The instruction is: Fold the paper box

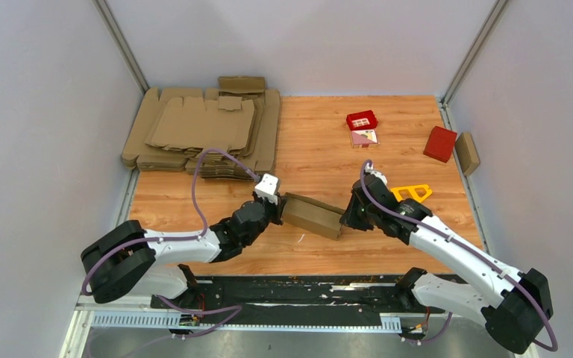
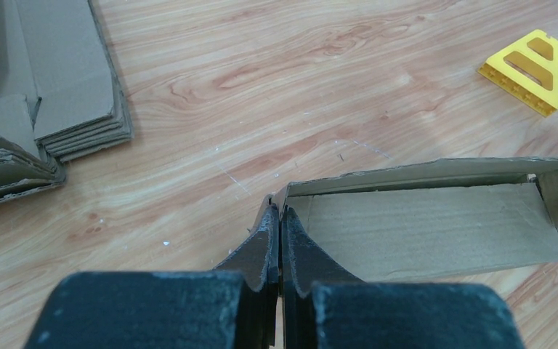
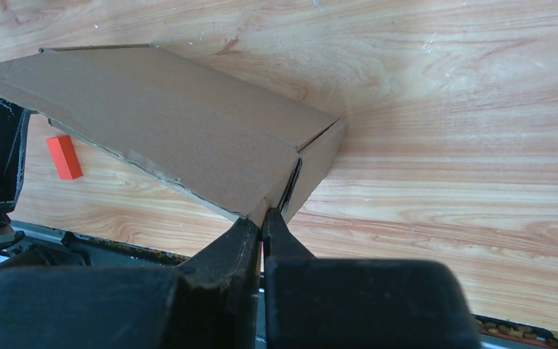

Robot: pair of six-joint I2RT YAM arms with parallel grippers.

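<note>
The paper box sits near the middle of the bench, closer to the near edge than the far one, stretched between the two arms. The left jaws are pressed together on its left end and the right jaws on its right end.

From above it shows only as a slanted brown oblong. The left wrist view looks into the box's open inside, with a long wall standing behind it, and shows a thin cardboard edge pinched between the left fingers. The right wrist view shows the closed outer panels and the end corner where the right fingers grip. It also shows a small orange-red block on the wood beyond the box, which the overhead view does not show. I cannot tell whether the box's underside touches the bench.

The pile of flat blanks fills the far left corner, well apart from the box. A yellow triangle lies just beside the right arm. Two red boxes and a small brown box sit toward the far right corner. Bare wood spans the far middle between the pile and the red boxes. The near edge lies close behind both wrists.
</note>
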